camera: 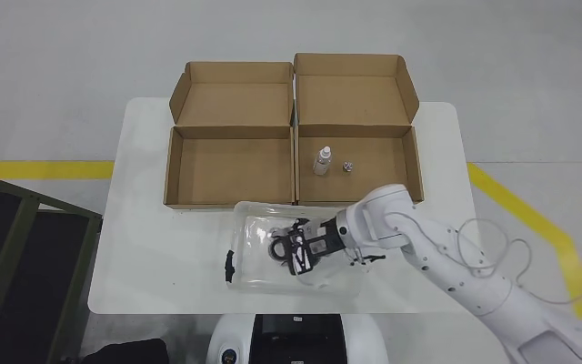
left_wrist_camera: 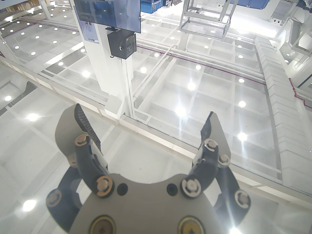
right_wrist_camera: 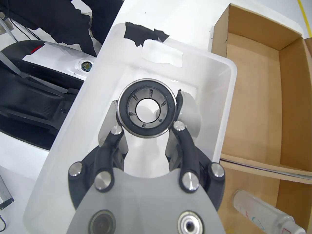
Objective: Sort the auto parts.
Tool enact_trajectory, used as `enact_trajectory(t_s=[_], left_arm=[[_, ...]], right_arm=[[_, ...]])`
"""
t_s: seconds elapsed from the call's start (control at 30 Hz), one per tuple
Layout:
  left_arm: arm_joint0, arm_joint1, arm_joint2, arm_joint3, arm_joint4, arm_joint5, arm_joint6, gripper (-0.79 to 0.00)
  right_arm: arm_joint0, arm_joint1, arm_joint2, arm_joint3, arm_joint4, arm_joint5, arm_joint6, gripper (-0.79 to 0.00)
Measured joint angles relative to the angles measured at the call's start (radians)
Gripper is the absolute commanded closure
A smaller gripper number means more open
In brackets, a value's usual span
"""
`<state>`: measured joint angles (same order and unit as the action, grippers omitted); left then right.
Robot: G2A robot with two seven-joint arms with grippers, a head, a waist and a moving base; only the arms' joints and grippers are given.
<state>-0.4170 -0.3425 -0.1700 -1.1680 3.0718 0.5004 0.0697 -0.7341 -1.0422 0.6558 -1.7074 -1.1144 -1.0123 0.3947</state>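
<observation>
I confirm right gripper clamped on the bearing above the bin, already lifted; left gripper spread open, empty.

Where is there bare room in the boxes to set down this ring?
The left cardboard box is bare across its whole floor, roomy for the ring. The right cardboard box is free between the small metal part and its outer wall; by the shared wall it is crowded with the bottle and that part.
</observation>
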Motion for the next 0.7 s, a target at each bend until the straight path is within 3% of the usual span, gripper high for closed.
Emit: enact_trajectory(t_s=[0.33,0.7], left_arm=[[0.000,0.000,0.000,0.000,0.000,0.000,0.000,-0.785],[0.000,0.000,0.000,0.000,0.000,0.000,0.000,-0.785]], right_arm=[[0.033,0.022,0.046,-0.039,0.073,0.000,-0.079,0.000],[0.021,0.047,0.185,-0.077,0.092,0.001,-0.214,0.000]])
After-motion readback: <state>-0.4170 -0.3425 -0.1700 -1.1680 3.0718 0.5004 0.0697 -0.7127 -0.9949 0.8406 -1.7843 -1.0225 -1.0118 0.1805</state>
